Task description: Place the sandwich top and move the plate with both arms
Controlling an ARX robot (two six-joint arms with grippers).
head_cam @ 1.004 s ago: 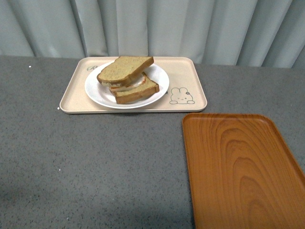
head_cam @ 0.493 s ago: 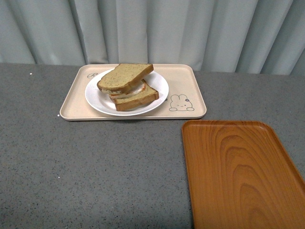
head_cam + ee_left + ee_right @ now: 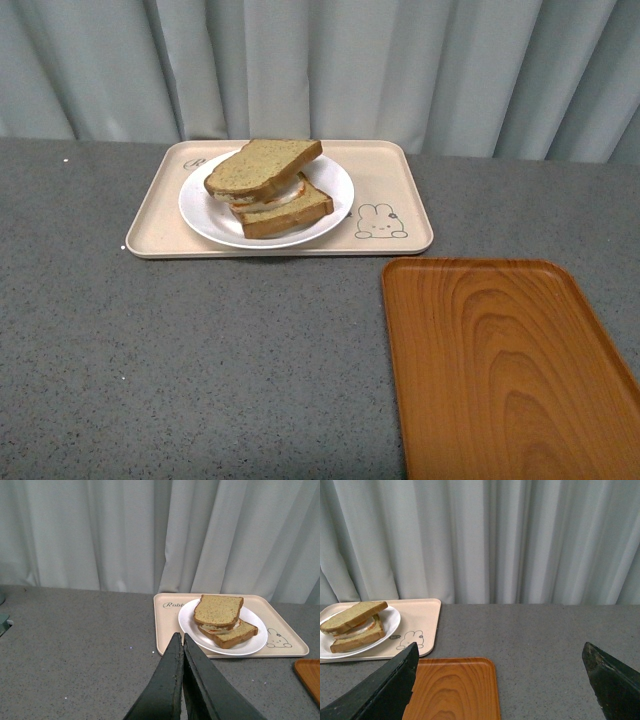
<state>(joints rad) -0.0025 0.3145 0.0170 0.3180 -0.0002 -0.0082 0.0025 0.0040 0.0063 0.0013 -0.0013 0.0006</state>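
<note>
The sandwich top [image 3: 262, 166], a tan speckled slice, lies tilted on a lower slice with filling, on the white plate [image 3: 204, 208]. The plate stands on the beige rabbit-print tray [image 3: 390, 175]. It also shows in the left wrist view, with the top slice [image 3: 218, 610] on the plate [image 3: 252, 642], and in the right wrist view [image 3: 353, 615]. My left gripper [image 3: 181, 639] is shut and empty, held back from the tray's near corner. My right gripper [image 3: 500, 655] is wide open and empty, above the table to the right. Neither arm shows in the front view.
An orange wood-grain tray [image 3: 500, 370] lies at the front right, also in the right wrist view [image 3: 452, 690]. A grey speckled tabletop [image 3: 200, 350] stretches in front of the beige tray. Pale curtains [image 3: 320, 60] hang behind the table.
The front view has shifted: the trays and plate sit slightly lower in the picture than before. The sandwich, plate and trays keep their places relative to each other.
</note>
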